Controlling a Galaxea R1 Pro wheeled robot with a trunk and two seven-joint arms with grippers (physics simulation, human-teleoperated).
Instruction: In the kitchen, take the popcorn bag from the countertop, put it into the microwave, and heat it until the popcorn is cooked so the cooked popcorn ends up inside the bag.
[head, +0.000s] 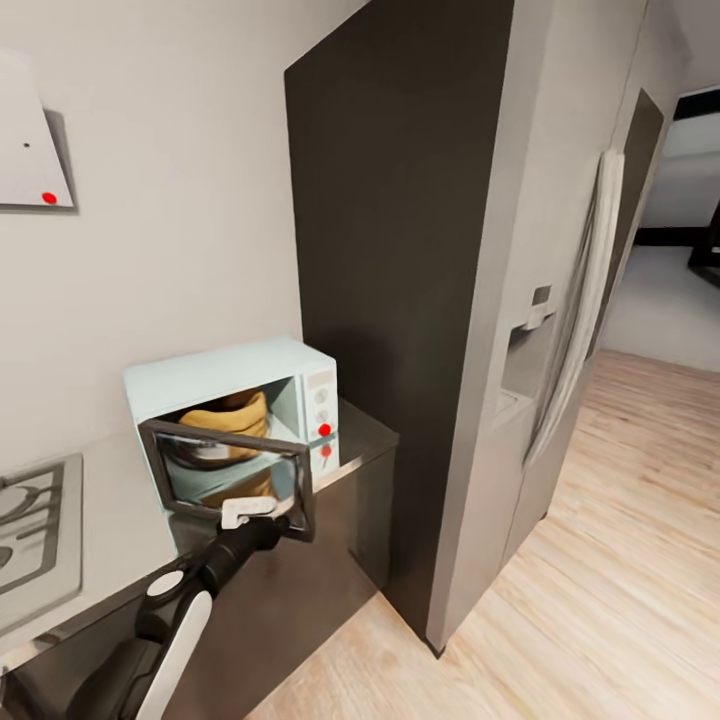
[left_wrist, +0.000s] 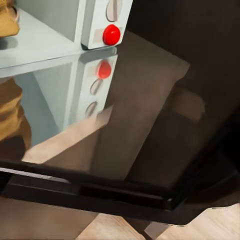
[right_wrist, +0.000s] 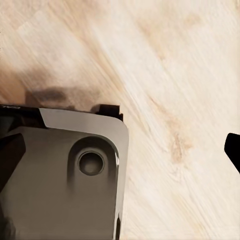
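The pale mint microwave (head: 215, 372) stands on the steel countertop (head: 110, 520) with its dark glass door (head: 232, 472) swung partly open. Inside sits the tan popcorn bag (head: 232, 418), seen through the gap and the glass. My left gripper (head: 246, 512) rests against the door's lower outer edge; its fingers are too small to read. In the left wrist view the red knob (left_wrist: 111, 34) of the microwave's panel, a corner of the popcorn bag (left_wrist: 7, 20) and the door's dark edge (left_wrist: 100, 190) appear. My right gripper (right_wrist: 120, 152) hangs open over the wood floor.
A gas hob (head: 30, 540) lies left of the microwave, with a white extractor hood (head: 30, 150) above. A tall steel fridge (head: 560, 350) with a dark side rises right of the counter. Wood floor (head: 620, 560) stretches to the right. The robot's grey base (right_wrist: 65, 175) is below the right gripper.
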